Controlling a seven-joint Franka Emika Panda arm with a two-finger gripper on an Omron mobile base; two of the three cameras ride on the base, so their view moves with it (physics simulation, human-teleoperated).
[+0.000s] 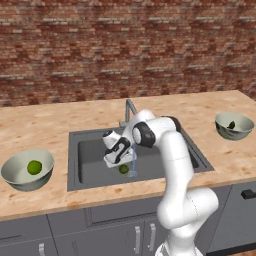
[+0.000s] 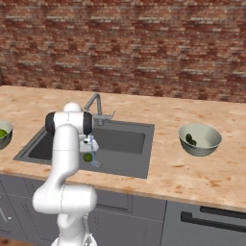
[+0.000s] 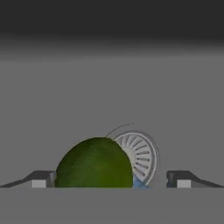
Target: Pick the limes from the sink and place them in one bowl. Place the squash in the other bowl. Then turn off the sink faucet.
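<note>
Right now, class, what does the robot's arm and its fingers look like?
The arm is smooth glossy white, built of rounded tube segments with dark grey joint rings. Its hand is white with dark panels. The fingers are small, dark, with pale tips. No cables or markings show.

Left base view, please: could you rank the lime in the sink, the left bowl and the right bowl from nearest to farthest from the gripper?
1. The lime in the sink, just below the open gripper.
2. The left bowl, on the counter left of the sink, holding another lime.
3. The right bowl, far right on the counter.
</note>
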